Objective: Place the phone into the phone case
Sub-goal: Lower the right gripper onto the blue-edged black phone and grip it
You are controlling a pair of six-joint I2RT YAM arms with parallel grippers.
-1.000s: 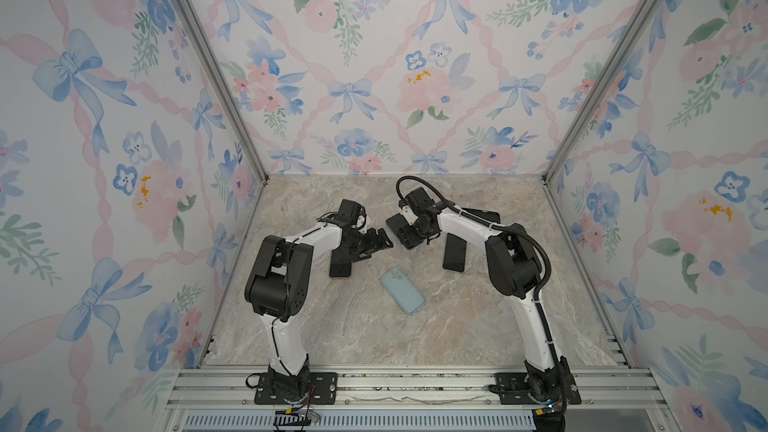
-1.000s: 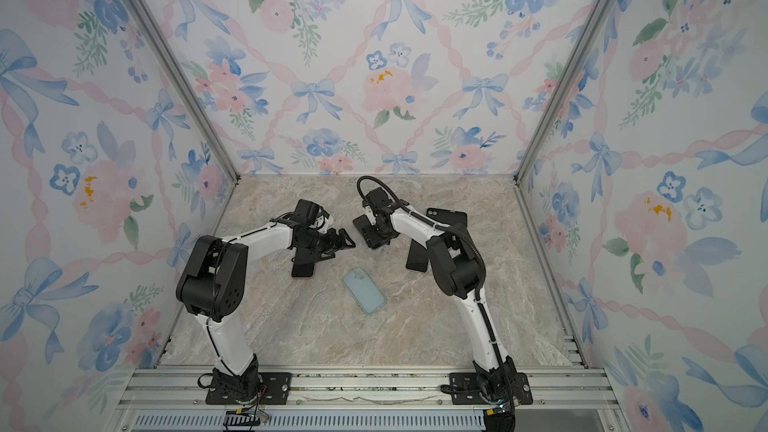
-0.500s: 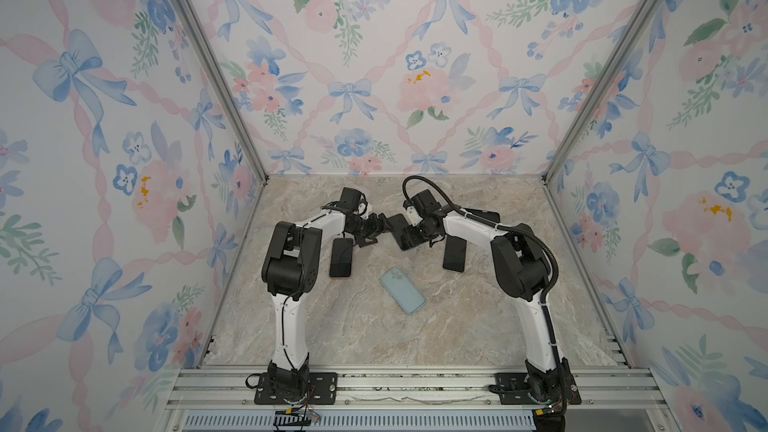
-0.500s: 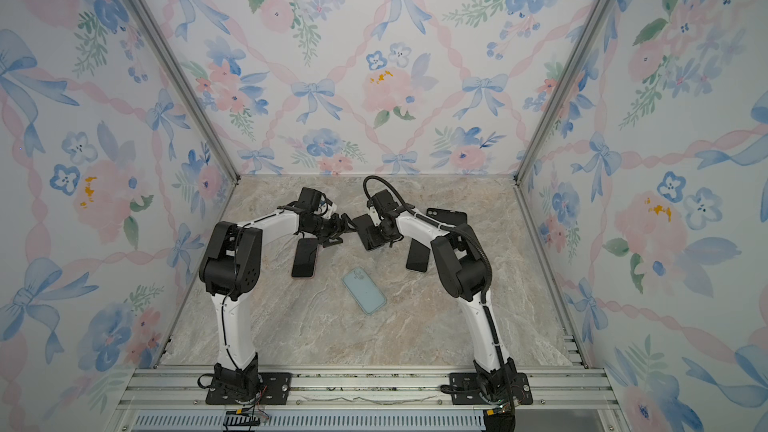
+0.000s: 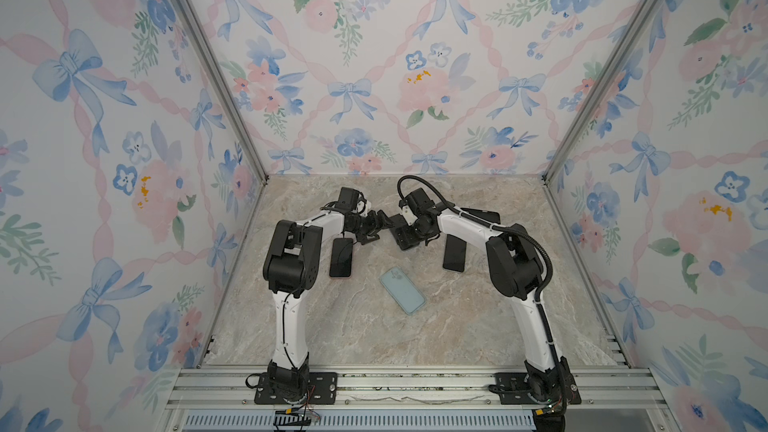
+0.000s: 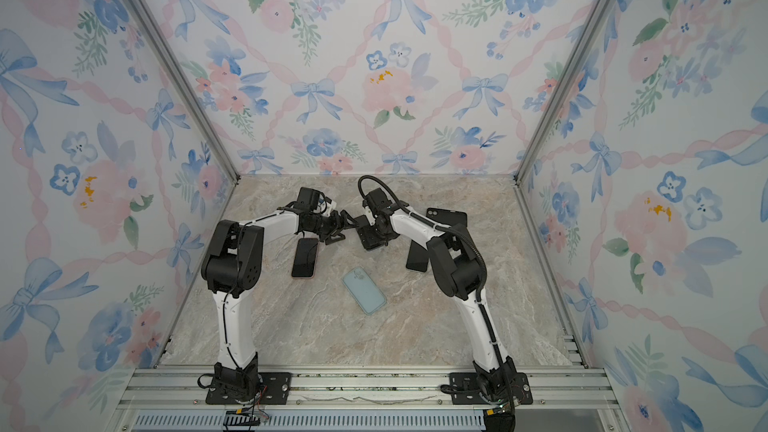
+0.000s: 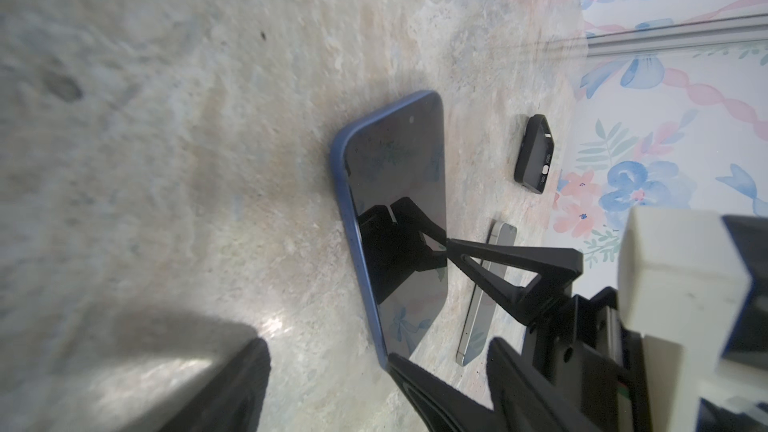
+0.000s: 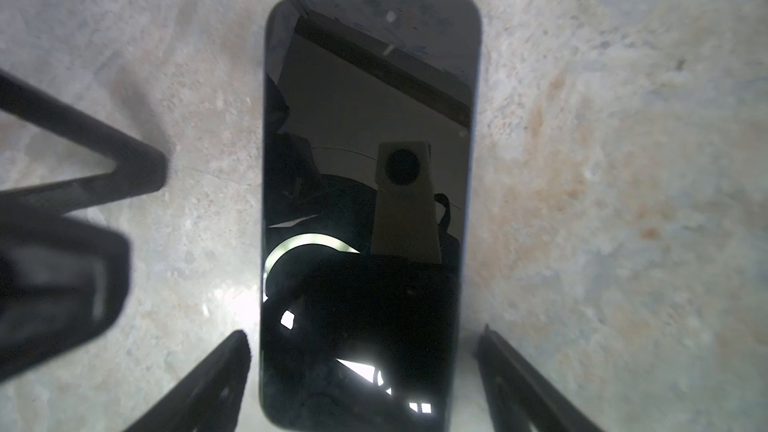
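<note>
Left arm [image 5: 291, 261] has moved level, reaching farther in toward right gripper [image 8: 363, 332]. Marble-veined tabletop [image 5: 340, 326]. Glossy black-screened phone [image 8: 370, 118], blue rim, rounded corners, flat at far centre, straddled by right gripper's spread fingers. Left gripper [image 7: 422, 300] spread too, thin triangular fingertip at phone's edge. Matte pale-blue slab [image 5: 402, 290] lies nearer, apart.
</note>
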